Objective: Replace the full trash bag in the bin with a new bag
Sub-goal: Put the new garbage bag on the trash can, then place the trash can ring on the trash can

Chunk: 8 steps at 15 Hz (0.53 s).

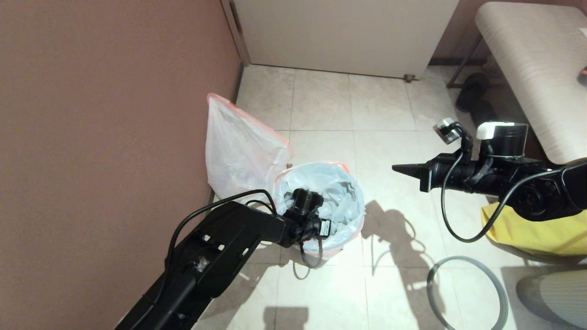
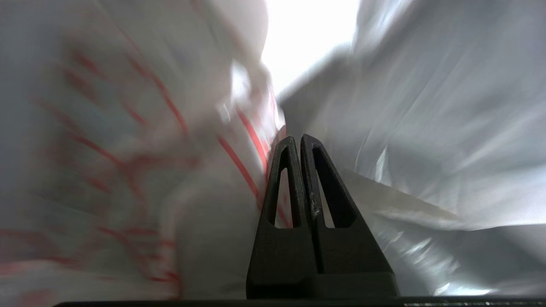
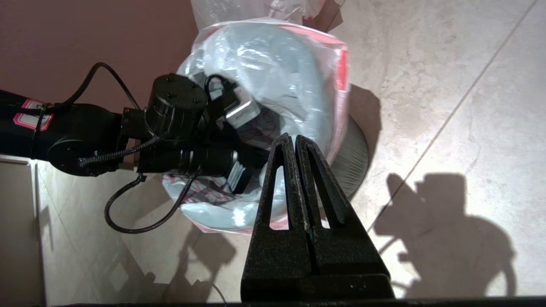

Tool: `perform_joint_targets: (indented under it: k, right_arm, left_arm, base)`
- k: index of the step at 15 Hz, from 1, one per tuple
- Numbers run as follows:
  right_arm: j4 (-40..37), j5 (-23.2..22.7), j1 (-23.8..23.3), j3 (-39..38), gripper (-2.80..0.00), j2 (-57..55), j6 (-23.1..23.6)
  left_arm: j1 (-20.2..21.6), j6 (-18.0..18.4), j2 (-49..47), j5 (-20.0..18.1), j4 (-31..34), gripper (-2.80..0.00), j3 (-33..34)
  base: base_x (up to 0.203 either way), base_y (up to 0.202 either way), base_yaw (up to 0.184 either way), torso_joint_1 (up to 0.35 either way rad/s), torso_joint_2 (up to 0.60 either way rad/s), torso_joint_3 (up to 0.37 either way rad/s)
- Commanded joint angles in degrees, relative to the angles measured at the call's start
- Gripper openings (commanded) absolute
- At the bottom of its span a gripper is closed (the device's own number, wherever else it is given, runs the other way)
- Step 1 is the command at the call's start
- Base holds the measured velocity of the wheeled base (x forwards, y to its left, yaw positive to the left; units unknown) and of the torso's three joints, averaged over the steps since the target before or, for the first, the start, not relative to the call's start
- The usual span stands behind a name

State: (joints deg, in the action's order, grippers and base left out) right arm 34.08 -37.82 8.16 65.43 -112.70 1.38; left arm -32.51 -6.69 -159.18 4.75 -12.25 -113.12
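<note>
The new bag (image 1: 341,195) lines the bin, its pink-red edge folded over the outside; red print shows in the left wrist view (image 2: 128,149). Only a strip of the bin's ribbed dark wall (image 3: 357,160) is visible. My left arm reaches down into the bin, and the left gripper (image 2: 297,138) is shut, its tips pressed among the bag's folds with nothing seen between them. The full trash bag (image 1: 238,151) stands against the brown wall behind the bin. My right gripper (image 1: 399,168) hovers shut to the right of the bin, holding nothing (image 3: 291,137).
The grey ring rim (image 1: 463,259) lies on the tiles at the front right. A yellow bag (image 1: 536,231) sits under my right arm. A striped bench (image 1: 527,59) is at the back right and a pale door (image 1: 344,32) at the back.
</note>
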Motion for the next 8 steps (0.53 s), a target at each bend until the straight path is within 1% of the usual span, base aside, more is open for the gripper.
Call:
perform_joint_targets:
  k: [1,3,5,6,7,8]
  right_arm:
    - [0.2,-0.2,0.3,0.0,-2.8,-0.1,0.0]
    - [0.2,-0.2,0.7,0.0,-2.8,-0.5,0.0]
    - [0.2,0.0,2.3,-0.3,-2.8,-1.0,0.0]
    - [0.3,0.0,3.2,-0.5,-2.8,-1.4,-0.1]
    - [0.6,0.3,4.4,-0.8,-2.8,-1.9,0.0]
    - [2.0,0.6,5.7,-1.4,-2.8,-2.7,-0.4]
  left_arm:
    - [-1.1,-0.1,2.3,1.4,-2.5,-2.8,0.0]
    - [-2.2,-0.5,6.7,4.2,-3.9,-2.8,0.0]
    - [-2.8,-3.1,12.4,7.2,-4.1,-2.8,0.4]
    - [-2.9,-5.5,15.6,9.7,-4.1,-2.8,1.0]
    - [-2.8,-8.2,17.9,14.1,-4.2,-2.8,1.6]
    - [-2.1,-11.2,19.8,19.9,-4.3,-2.8,1.9]
  base:
    - [0.0,0.0,0.0,0.0,0.0,0.0]
    - [0.0,0.0,0.0,0.0,0.0,0.0]
    - [0.0,0.0,0.0,0.0,0.0,0.0]
    - [0.0,0.0,0.0,0.0,0.0,0.0]
    - [0.0,0.0,0.0,0.0,0.0,0.0]
    - [0.0,0.0,0.0,0.0,0.0,0.0]
